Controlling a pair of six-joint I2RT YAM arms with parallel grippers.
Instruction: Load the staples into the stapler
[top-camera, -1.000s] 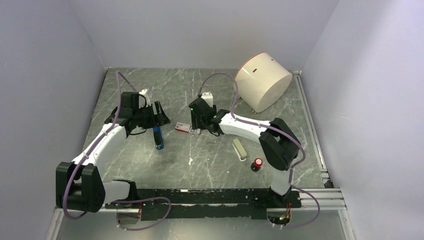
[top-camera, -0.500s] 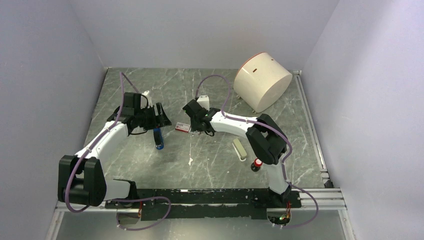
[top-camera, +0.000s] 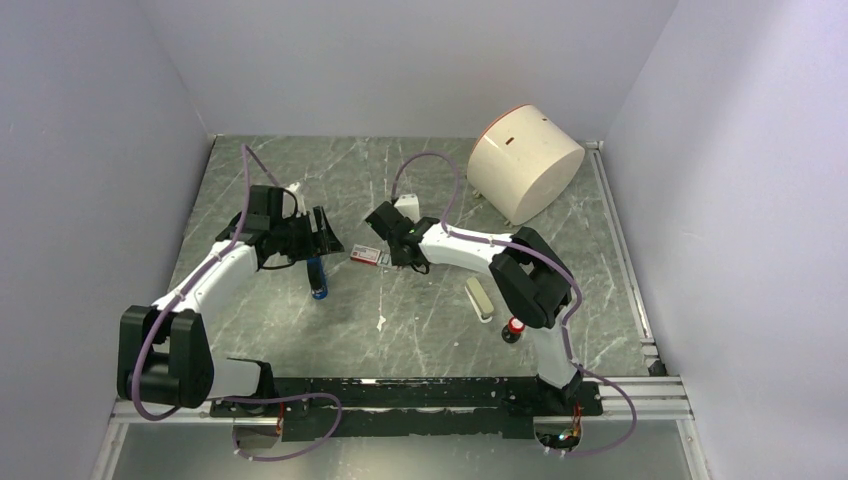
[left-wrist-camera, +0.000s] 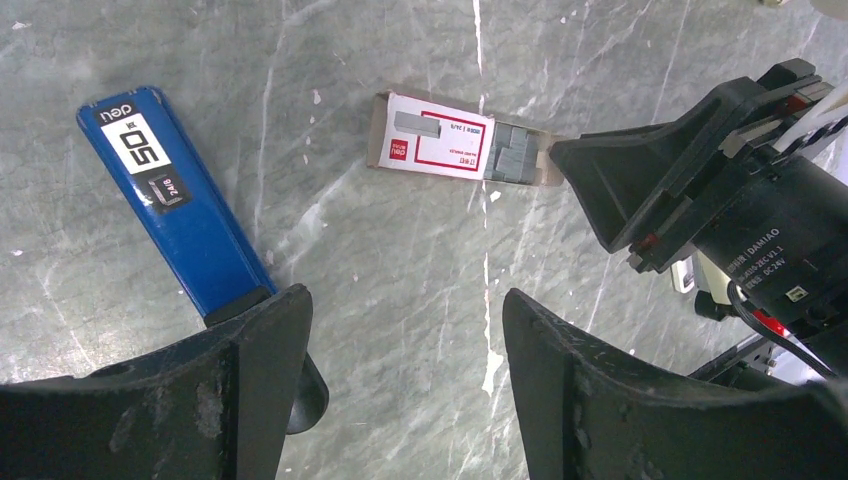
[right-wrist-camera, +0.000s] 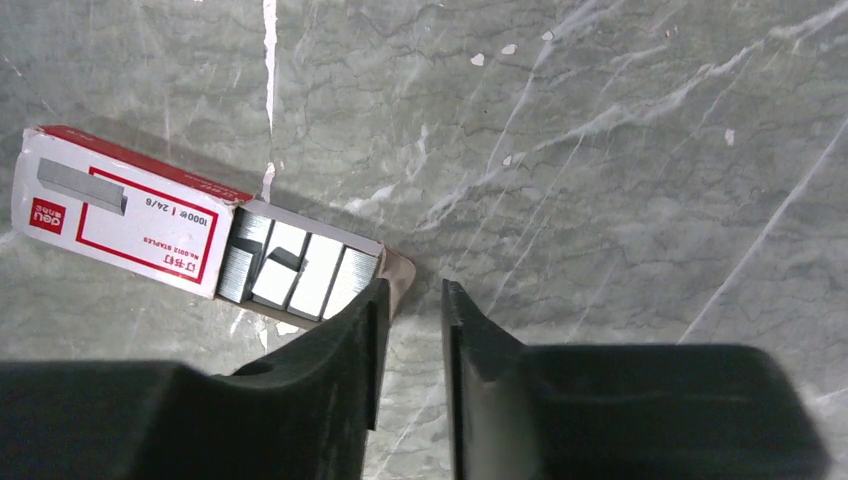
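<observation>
Two sets of fingers flanked the staple box (right-wrist-camera: 125, 225), which lay flat on the counter (right-wrist-camera: 600, 150) with its drawer slid out and the grey staples (right-wrist-camera: 295, 275) bared. The right fingers (right-wrist-camera: 340, 360) were the nearer, at the box's open end and roughly in line with its long axis. They stood only a slit apart with bare counter between them, one tip overlapping the end flap. Beyond the box's closed end, the left fingers (left-wrist-camera: 230, 400) stood spread wide over the stapler (left-wrist-camera: 170, 210), gripping nothing.
</observation>
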